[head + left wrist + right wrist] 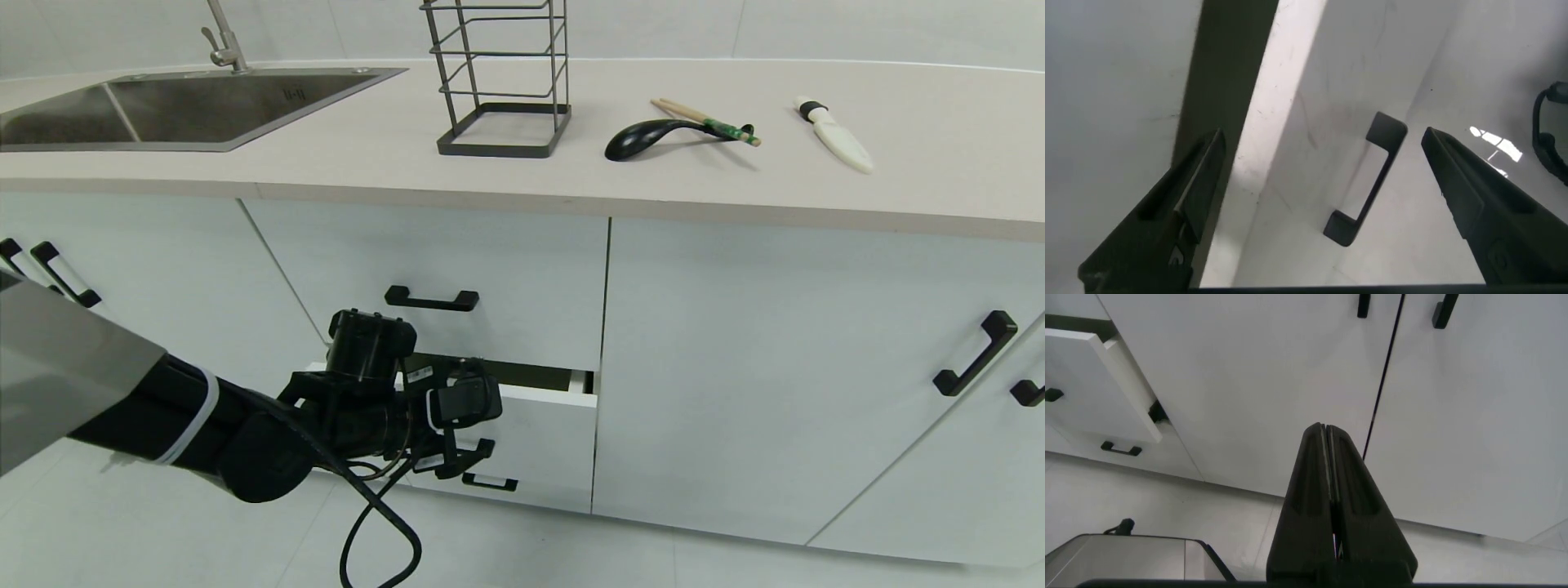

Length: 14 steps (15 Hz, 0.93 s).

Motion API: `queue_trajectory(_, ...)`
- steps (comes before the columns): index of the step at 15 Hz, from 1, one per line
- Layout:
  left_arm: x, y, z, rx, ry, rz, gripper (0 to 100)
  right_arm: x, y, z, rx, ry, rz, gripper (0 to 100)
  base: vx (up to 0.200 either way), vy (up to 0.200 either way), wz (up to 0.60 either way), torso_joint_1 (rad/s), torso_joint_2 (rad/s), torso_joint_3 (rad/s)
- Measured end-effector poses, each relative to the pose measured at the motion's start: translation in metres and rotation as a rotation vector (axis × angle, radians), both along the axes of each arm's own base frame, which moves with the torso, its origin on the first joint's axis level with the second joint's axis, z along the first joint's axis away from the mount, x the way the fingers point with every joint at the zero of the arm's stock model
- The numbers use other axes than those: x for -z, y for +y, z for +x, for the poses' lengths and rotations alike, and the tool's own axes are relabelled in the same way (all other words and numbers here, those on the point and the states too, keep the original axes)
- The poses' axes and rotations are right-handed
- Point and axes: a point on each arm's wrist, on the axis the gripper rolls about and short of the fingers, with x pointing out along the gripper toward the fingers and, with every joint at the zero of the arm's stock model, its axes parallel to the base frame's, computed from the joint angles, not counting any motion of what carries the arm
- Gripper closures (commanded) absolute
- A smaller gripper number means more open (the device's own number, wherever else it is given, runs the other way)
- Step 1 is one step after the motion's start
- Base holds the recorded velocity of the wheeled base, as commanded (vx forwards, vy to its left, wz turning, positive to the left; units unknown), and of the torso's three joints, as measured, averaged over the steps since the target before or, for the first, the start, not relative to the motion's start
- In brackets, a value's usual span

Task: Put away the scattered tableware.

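Under the surface (pixel 326 167), the drawer (pixel 543 425) stands ajar: centre your spread-open left gripper (pixel 1319 155) on its handle (pixel 1368 180), then pull straight.

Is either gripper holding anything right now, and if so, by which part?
Nothing is held. The left gripper is open around the drawer handle without touching it; the right gripper is shut, empty.

On the counter (pixel 326 163), left to right: sink (pixel 188 106), rack (pixel 496 150), spoon (pixel 633 140), chopsticks (pixel 706 121), knife (pixel 841 140)

Head view high over counter (pixel 326 159); wrist views low, only the left facing drawer (pixel 539 433)
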Motion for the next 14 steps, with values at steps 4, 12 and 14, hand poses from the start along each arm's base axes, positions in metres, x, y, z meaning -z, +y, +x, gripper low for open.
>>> queue_trajectory(4,0.008,0.002,-0.006,0.003,0.02,0.011,0,0.0,0.0,0.0,0.0,0.0,0.0,100,0.0,0.0,0.0,0.0,0.0,0.0)
queue_trajectory(12,0.014,0.007,-0.019,0.002,0.04,0.018,0,0.0,0.0,0.0,0.0,0.0,0.0,100,0.0,0.0,0.0,0.0,0.0,0.0)
queue_trajectory(14,0.016,0.01,-0.025,0.003,0.052,0.023,0,0.0,0.0,0.0,0.0,-0.001,0.0,100,0.0,0.0,0.0,0.0,0.0,0.0)
